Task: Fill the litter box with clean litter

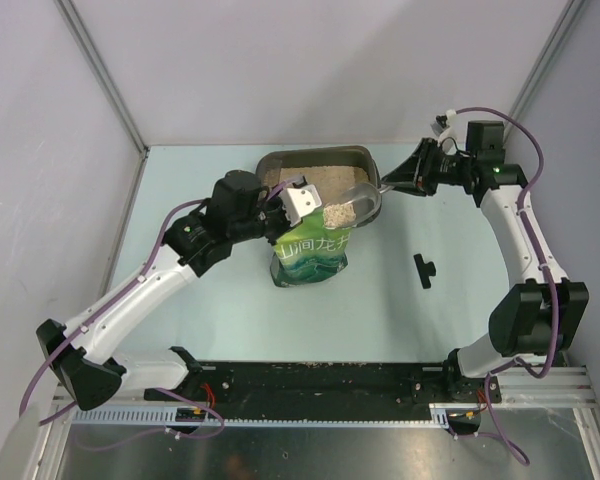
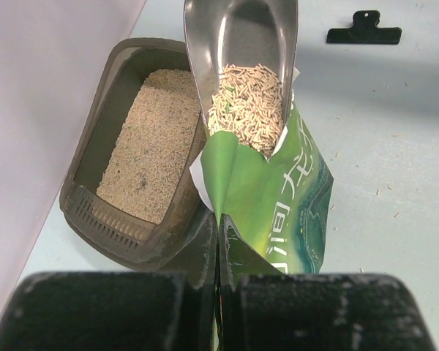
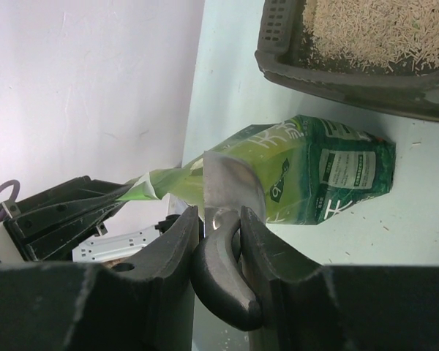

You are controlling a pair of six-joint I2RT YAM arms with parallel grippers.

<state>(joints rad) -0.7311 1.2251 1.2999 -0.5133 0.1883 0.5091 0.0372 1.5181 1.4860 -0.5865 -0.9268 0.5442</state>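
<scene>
the left gripper (image 2: pixel 218 281) is clamped flat on the top edge of the green bag (image 2: pixel 278 212), its jaws pressed together with only the foil between them. the bag stands upright on the table (image 1: pixel 180 200), its top held up by those fingers, its mouth held open at the gripper's end.

straight ahead of the left gripper and just above the bag's mouth is the metal scoop (image 2: pixel 241 29), tip pointing back toward the gripper and touching the bag's lip. a heap of clean litter (image 2: pixel 247 106), pale tan short pellets, fills the tip end of the scoop; the rest of the bowl is bare metal.

the right gripper (image 3: pixel 219 241) grips the scoop's silver metal handle (image 3: pixel 219 278), one finger on each side of it. the scoop reaches out ahead of this gripper, with the bag under and beyond it.

the litter box (image 2: pixel 80 197) sits ahead of the left gripper and off to the left in its wrist view, its wall just beside the bag. from the right gripper it lies beyond the bag, farther out. it already holds a layer of beige litter with a few green specks, though part of its floor shows bare along one side.

a black clip (image 2: pixel 364 34) lies well ahead of the left gripper, apart from the bag. stray granules dot the table near the bag.
</scene>
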